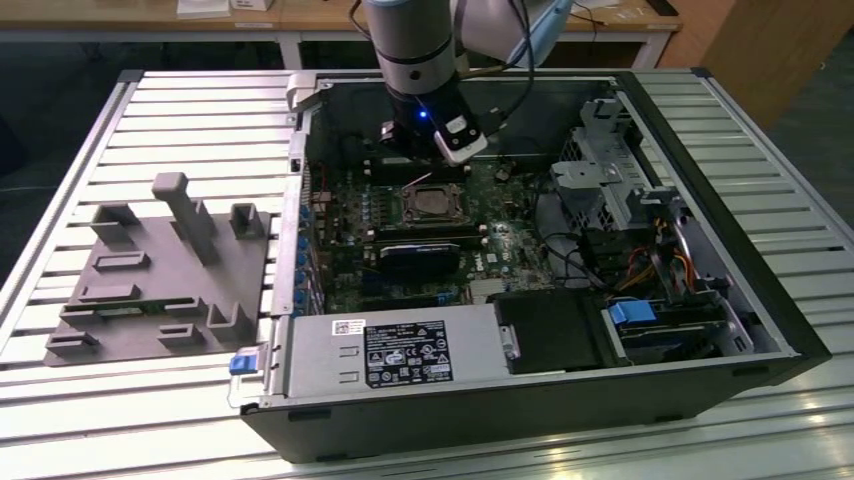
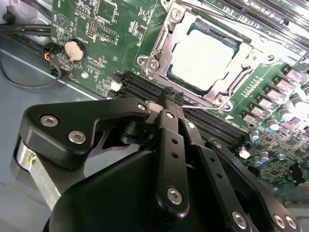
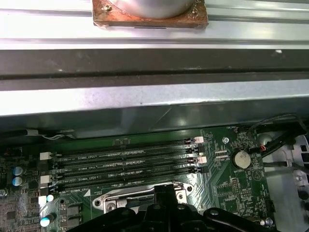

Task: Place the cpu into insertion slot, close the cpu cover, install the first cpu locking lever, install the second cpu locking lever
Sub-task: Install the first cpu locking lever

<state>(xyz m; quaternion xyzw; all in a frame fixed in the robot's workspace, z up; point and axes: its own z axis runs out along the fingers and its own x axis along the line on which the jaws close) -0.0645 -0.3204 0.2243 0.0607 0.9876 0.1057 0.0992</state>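
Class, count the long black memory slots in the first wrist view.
4 memory slots, parallel: one nearest the case wall, two in the middle, one beside the insertion slot. The gripper may hide more.

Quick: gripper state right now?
Gripper: closed, tips at the thin locking lever beside the cpu cover; whether it grips the lever cannot be told.
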